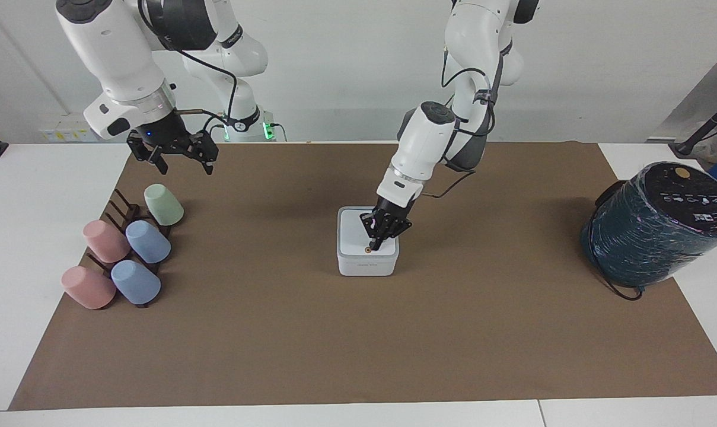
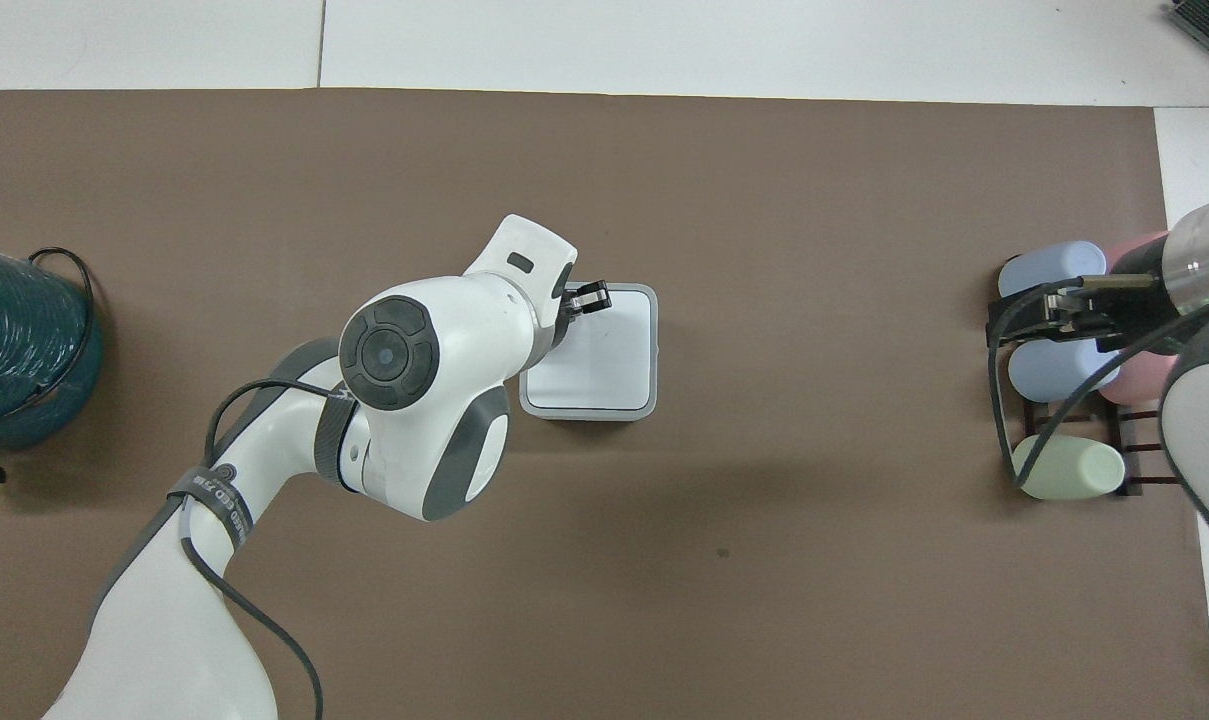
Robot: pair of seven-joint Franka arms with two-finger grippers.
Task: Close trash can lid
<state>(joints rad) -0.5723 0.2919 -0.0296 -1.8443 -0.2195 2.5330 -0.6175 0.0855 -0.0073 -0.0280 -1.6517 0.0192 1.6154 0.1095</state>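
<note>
The white square trash can (image 1: 367,264) stands mid-table on the brown mat; it also shows in the overhead view (image 2: 586,410). Its white lid (image 1: 354,230) lies flat on the can, with its orange dot at the edge farthest from the robots. The lid also shows in the overhead view (image 2: 609,350). My left gripper (image 1: 373,245) points down with its fingers together, tip on the lid beside the orange dot; it also shows in the overhead view (image 2: 590,297). My right gripper (image 1: 185,168) is open and empty in the air over the cup rack, and it waits.
A dark rack (image 1: 124,210) with several pastel cups lying on it sits at the right arm's end of the table. A large dark teal wrapped cylinder (image 1: 655,225) with a black cable stands at the left arm's end.
</note>
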